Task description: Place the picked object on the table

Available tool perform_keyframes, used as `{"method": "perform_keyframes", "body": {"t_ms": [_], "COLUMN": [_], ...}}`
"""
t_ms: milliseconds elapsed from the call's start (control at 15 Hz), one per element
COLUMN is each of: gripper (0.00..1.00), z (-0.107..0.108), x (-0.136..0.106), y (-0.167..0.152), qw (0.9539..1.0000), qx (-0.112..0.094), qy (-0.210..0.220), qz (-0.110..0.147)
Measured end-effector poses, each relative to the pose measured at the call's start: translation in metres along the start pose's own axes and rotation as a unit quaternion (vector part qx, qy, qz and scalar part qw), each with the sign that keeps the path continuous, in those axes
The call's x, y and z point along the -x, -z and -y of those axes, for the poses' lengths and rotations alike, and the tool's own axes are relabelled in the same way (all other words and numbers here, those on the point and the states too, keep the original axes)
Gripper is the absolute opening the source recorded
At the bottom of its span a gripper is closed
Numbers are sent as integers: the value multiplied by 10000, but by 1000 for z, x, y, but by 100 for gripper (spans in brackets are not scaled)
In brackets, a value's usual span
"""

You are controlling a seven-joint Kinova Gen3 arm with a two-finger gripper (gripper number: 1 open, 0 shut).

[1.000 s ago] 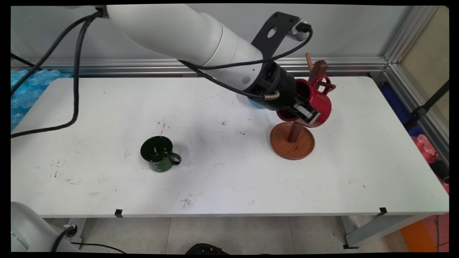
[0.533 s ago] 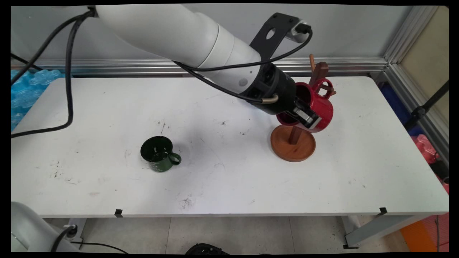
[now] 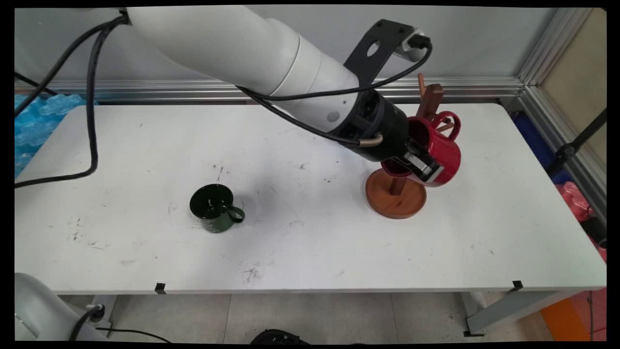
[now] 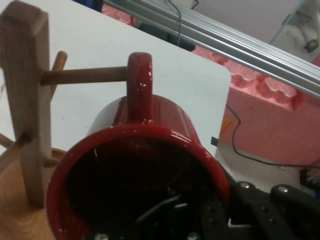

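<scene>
Red mug (image 3: pixel 443 152) gripped at rim by pincer (image 3: pixel 420 164), handle (image 4: pixel 139 82) touching peg (image 4: pixel 82 75) of wooden mug tree (image 3: pixel 396 196). Green mug (image 3: pixel 214 208) well apart.

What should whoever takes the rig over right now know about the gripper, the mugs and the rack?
Gripper: shut on the red mug, one finger inside the rim, mug tilted, held off the table.
Red mug's handle is at the tip of a peg of the wooden mug rack; whether it is threaded on, I cannot tell.
Green mug stands upright on the white table, left of the rack, apart from it.
</scene>
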Motion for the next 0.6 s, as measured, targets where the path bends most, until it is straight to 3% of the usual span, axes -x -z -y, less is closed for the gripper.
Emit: {"method": "perform_keyframes", "body": {"t_ms": [600], "gripper": [0], "z": [-11], "x": [3], "y": [9], "qw": [9998], "qx": [163], "qy": [-74], "qz": [125]}}
